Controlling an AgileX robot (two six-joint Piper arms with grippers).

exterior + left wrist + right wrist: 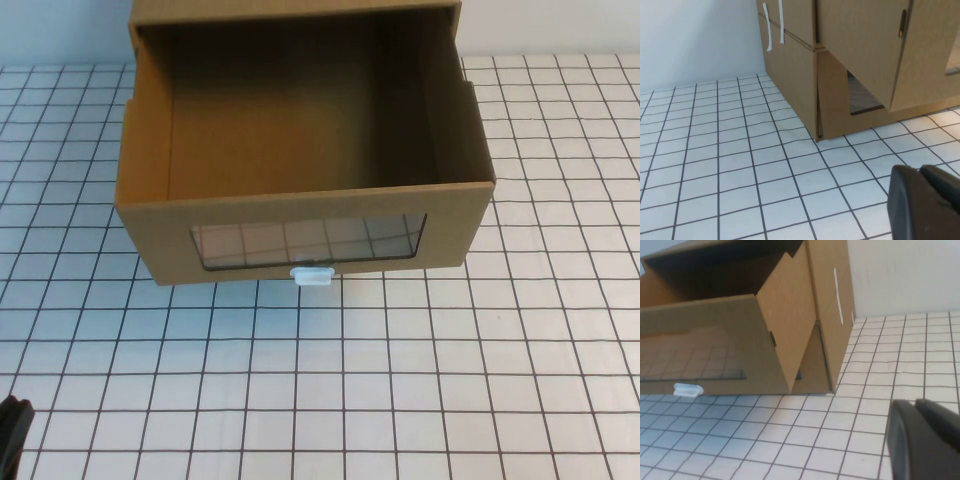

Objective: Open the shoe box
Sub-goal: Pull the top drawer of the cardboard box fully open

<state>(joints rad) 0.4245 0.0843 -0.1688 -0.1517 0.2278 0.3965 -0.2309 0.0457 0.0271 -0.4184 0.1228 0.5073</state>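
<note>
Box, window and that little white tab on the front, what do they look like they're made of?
Box: brown cardboard, matte, raw cut edges. Window: probably clear plastic film, faintly glossy; the table grid is reflected in it. Tab: likely whitish plastic, smooth. Left gripper and right gripper are off the box, low near the table, each on its side.

shoe box (790, 75): drawer (865, 45) slid out | on gridded table (715, 165) | left pincer (921, 176): apart from box
</note>
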